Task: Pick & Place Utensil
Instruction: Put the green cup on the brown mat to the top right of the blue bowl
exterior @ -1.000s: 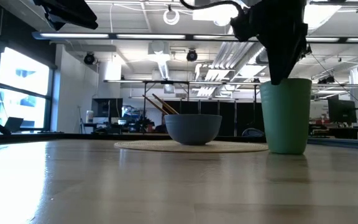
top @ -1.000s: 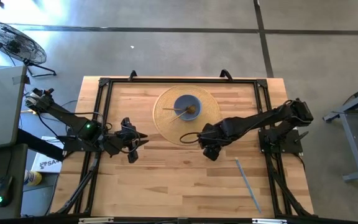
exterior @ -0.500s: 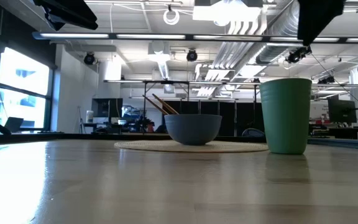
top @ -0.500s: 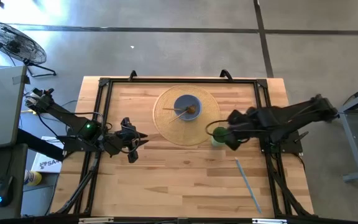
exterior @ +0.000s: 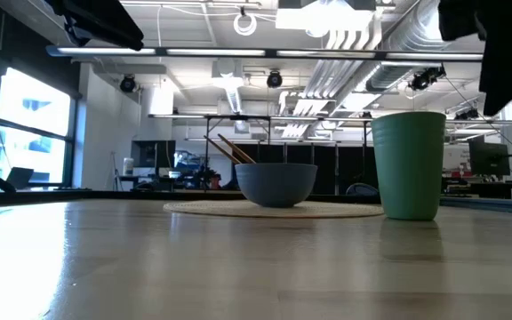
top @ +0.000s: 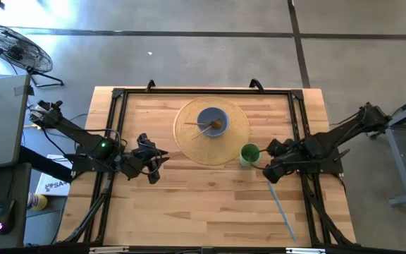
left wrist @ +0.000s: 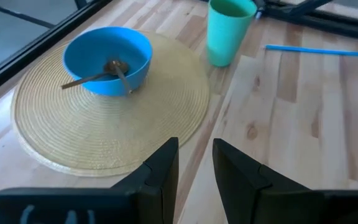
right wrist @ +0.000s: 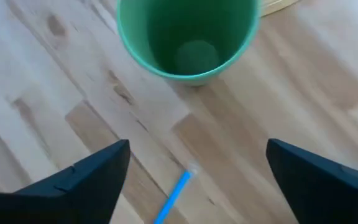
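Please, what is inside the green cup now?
Nothing: the right wrist view looks down into the green cup and shows only its bare bottom. The blue straw lies outside it on the table.

The cup (top: 249, 153) is plain green, inside and out. The bowl (top: 212, 121) is solid blue, and the utensil (left wrist: 98, 74) lying in it is brown. At the cup's ten o'clock, the round mat (top: 189, 137) is straw-yellow, woven in concentric rings. The straw (top: 280, 209) is light blue. The table (top: 189, 204) is pale wood in block-patterned strips.
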